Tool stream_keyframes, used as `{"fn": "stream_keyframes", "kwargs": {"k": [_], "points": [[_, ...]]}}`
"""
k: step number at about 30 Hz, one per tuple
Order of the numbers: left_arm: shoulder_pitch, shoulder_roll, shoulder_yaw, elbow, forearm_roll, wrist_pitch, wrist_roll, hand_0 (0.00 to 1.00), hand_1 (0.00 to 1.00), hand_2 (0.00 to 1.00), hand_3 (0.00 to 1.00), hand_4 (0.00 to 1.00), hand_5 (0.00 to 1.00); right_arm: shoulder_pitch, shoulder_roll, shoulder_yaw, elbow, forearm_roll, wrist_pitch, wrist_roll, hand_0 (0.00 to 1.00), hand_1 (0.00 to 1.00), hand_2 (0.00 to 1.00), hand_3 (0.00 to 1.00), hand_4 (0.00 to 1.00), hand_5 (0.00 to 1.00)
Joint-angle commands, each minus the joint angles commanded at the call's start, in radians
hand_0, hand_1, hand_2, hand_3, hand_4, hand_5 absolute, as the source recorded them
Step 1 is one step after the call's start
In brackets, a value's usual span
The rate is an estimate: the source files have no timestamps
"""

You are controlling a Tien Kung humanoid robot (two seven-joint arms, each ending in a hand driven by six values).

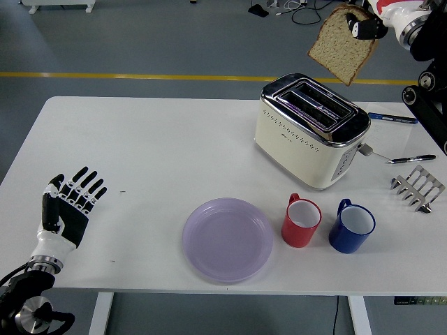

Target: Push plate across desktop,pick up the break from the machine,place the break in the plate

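Bread slice clear of the toaster, plate waiting below.

Your right hand (369,22) has its fingers pinched on the upper corner of the bread slice (342,45), which hangs high above the toaster (311,129), well clear of the slots. Carry it down and toward you to the purple plate (228,239), passing over the red mug (301,220) with room to spare, and lower it flat before you release. The slice hangs tilted, its broad face toward the camera, its long axis running diagonally with the lower corner pointing down at the toaster. Your left hand (68,209) rests spread and empty near the table's near left corner.
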Motion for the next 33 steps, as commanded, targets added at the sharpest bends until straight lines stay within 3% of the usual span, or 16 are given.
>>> {"fn": "stream_keyframes", "kwargs": {"k": [7, 10, 13, 16, 22, 27, 33], "points": [[0.006, -0.005, 0.003, 0.003, -0.002, -0.002, -0.001, 0.79, 0.783, 0.786, 0.752, 0.513, 0.998, -0.085, -0.047, 0.044, 0.258, 0.276, 0.124, -0.078, 0.251, 0.212, 0.318, 0.373, 0.252, 0.002], [0.008, -0.008, 0.007, 0.005, -0.002, -0.002, -0.001, 0.79, 0.783, 0.786, 0.752, 0.513, 0.998, -0.13, -0.051, 0.0, 0.35, 0.4, 0.189, -0.121, 0.251, 0.212, 0.318, 0.373, 0.252, 0.002], [0.011, -0.008, 0.009, 0.006, -0.003, -0.001, -0.001, 0.791, 0.782, 0.786, 0.751, 0.513, 0.998, -0.169, -0.037, -0.076, 0.404, 0.527, 0.222, -0.157, 0.244, 0.211, 0.317, 0.372, 0.255, 0.002], [0.014, -0.006, 0.012, 0.008, -0.003, -0.001, -0.001, 0.791, 0.782, 0.786, 0.751, 0.513, 0.998, -0.183, -0.013, -0.142, 0.409, 0.598, 0.227, -0.173, 0.244, 0.211, 0.317, 0.372, 0.255, 0.002], [0.014, -0.007, 0.018, 0.013, -0.004, -0.001, 0.0, 0.791, 0.782, 0.785, 0.751, 0.514, 0.998, -0.205, 0.069, -0.271, 0.368, 0.62, 0.215, -0.17, 0.242, 0.21, 0.317, 0.37, 0.268, 0.002], [0.014, -0.01, 0.022, 0.015, -0.004, -0.001, 0.0, 0.791, 0.781, 0.785, 0.751, 0.514, 0.998, -0.228, 0.165, -0.333, 0.259, 0.568, 0.164, -0.159, 0.244, 0.211, 0.318, 0.371, 0.282, 0.002], [0.014, -0.011, 0.015, 0.012, -0.003, 0.0, -0.001, 0.791, 0.781, 0.786, 0.751, 0.516, 0.998, -0.26, 0.214, -0.377, 0.174, 0.573, 0.139, -0.133, 0.246, 0.213, 0.32, 0.372, 0.295, 0.002]]}}
